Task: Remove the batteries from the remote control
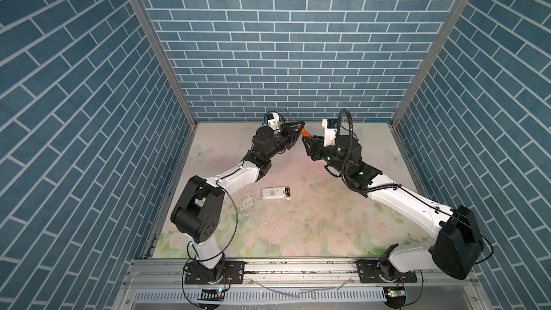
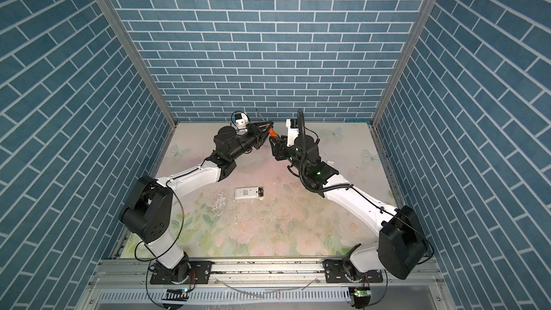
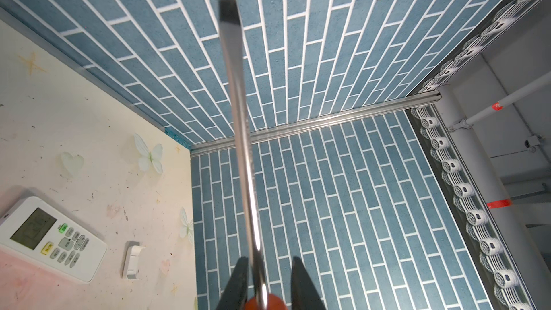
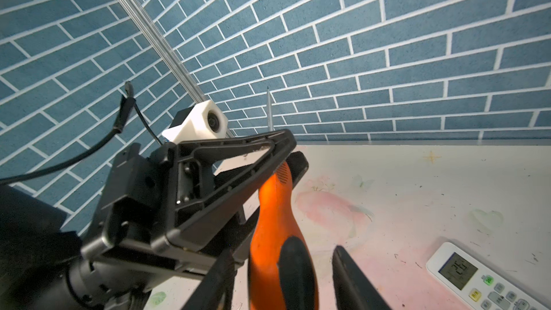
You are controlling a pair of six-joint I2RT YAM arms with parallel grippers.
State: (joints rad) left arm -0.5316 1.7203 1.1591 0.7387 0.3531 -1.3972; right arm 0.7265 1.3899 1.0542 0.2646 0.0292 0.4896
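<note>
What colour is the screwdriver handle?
The screwdriver handle is orange with black; right wrist view shows it best.

The floral table [image 1: 298, 234] carries a white remote [image 1: 275, 193], back up, batteries [image 1: 287, 192] exposed, and a small white piece [image 2: 330, 161].

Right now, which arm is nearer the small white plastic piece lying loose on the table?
Right. The right arm is close beside the white plastic piece, which lies at its outer side. The left arm is across the middle, well apart from it.
</note>
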